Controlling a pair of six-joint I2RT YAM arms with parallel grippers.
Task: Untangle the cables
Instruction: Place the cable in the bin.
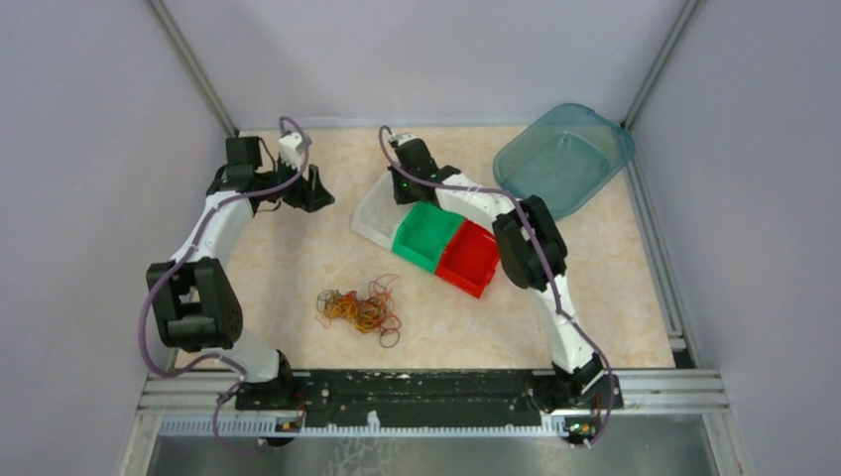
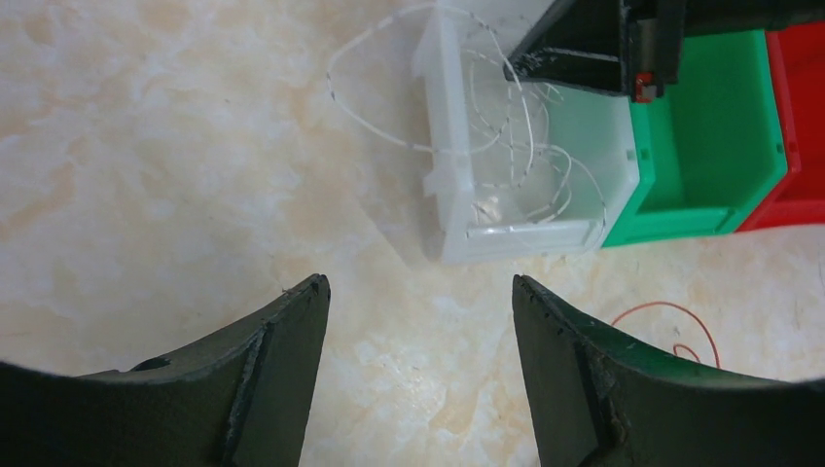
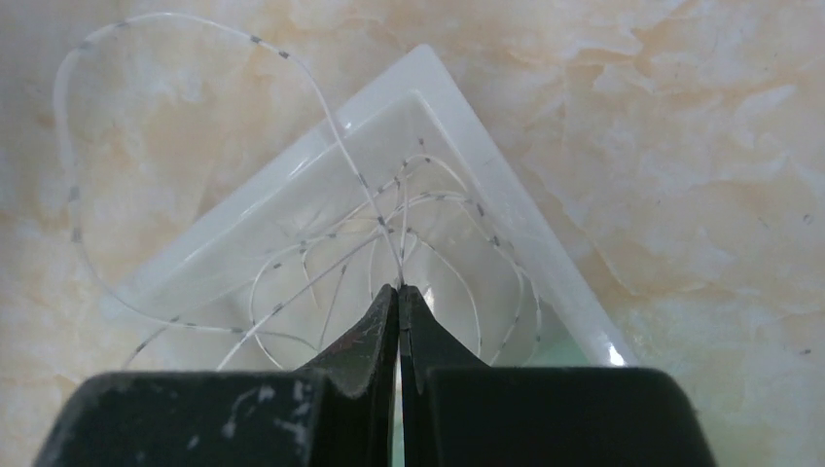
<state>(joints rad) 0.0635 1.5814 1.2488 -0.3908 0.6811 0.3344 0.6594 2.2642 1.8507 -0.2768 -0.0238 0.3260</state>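
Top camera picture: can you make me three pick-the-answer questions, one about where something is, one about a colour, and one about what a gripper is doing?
1. Where is the coloured tangle?
A. in the red bin
B. on the table
C. in the white bin

2. What colour is the bin between the white bin and the red bin?
A. green
B. yellow
C. black

3. What is the right gripper doing?
A. standing wide open
B. shut on a white cable
C. shut on the coloured tangle

Answers:
1 B, it lies on the table, outside every bin.
2 A, the green bin sits in the middle of the row.
3 B, the right wrist view shows closed jaws with the white cable running from their tip.
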